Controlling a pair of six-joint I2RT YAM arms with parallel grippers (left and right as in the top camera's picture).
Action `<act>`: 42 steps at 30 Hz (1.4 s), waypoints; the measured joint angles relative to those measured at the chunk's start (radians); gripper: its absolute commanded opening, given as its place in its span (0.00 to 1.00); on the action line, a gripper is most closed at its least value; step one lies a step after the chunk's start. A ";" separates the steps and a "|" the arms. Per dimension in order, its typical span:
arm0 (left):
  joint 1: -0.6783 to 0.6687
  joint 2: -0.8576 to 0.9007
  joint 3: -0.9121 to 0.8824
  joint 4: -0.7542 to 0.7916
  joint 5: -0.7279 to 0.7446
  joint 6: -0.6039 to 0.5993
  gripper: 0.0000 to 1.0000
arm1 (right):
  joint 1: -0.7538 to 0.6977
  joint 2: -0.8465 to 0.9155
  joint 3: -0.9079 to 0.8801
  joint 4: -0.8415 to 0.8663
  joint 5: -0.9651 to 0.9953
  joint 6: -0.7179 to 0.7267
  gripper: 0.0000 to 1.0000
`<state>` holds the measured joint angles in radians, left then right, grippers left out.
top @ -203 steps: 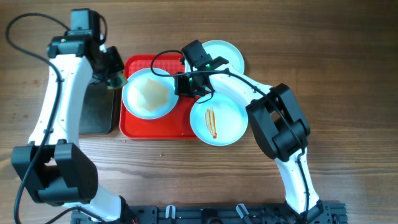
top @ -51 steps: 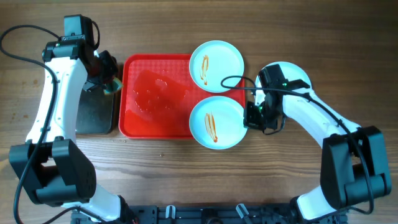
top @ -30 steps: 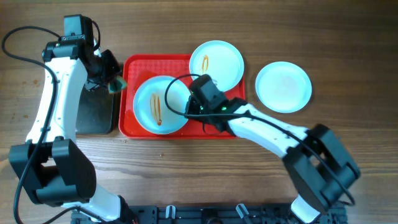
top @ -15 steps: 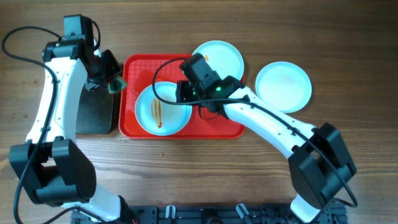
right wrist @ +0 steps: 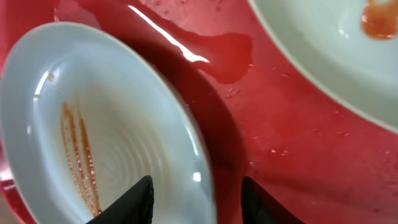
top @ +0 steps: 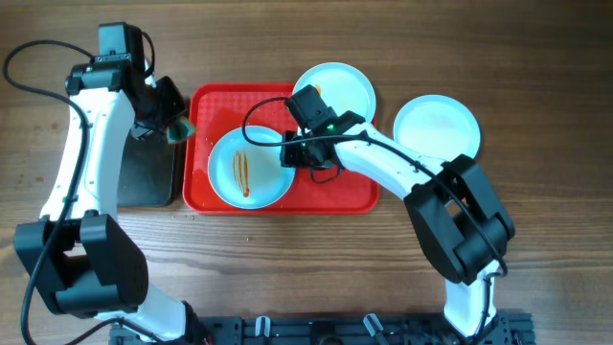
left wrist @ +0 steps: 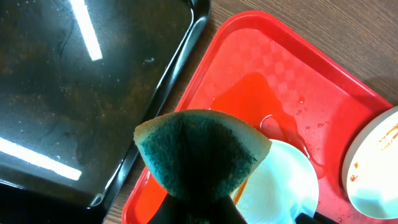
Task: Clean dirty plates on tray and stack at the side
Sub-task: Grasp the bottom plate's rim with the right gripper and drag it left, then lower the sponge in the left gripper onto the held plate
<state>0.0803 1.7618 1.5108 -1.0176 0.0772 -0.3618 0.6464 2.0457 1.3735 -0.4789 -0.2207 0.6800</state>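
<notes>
Right claw (right wrist: 196,202) stood open, fingers straddling the rim of the streaked plate (top: 249,168), centre-left in the wet red tray (top: 345,195). Left claw (top: 174,126) pinched a green sponge (left wrist: 202,152) between the tray's upper-left edge and the black pan (top: 148,177). Smeared plate (top: 337,88) overhung the tray's top edge; third plate (top: 437,132) sat on bare table, frame right.

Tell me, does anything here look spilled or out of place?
Yes. A thin puddle of liquid lies on the red tray beside the streaked plate, and a second dirty plate hangs over the tray's far edge.
</notes>
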 measured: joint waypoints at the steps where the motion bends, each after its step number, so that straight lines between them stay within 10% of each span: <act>1: -0.006 0.000 0.000 0.000 0.000 0.000 0.04 | 0.000 0.001 0.000 0.008 -0.010 0.006 0.34; 9: -0.092 0.000 -0.108 0.058 0.001 0.032 0.04 | 0.000 0.020 0.000 0.058 -0.061 0.031 0.05; 19: -0.168 0.004 -0.423 0.402 0.003 0.090 0.04 | 0.000 0.020 0.000 0.065 -0.060 0.042 0.04; 36: -0.217 0.003 -0.523 0.401 0.187 0.143 0.04 | 0.000 0.020 0.000 0.073 -0.060 0.041 0.04; 42: -0.219 0.003 -0.528 0.555 0.025 0.069 0.04 | 0.000 0.020 0.000 0.074 -0.062 0.041 0.04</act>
<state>-0.1387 1.7653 0.9833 -0.4629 0.1020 -0.2924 0.6464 2.0659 1.3735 -0.4049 -0.2825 0.7212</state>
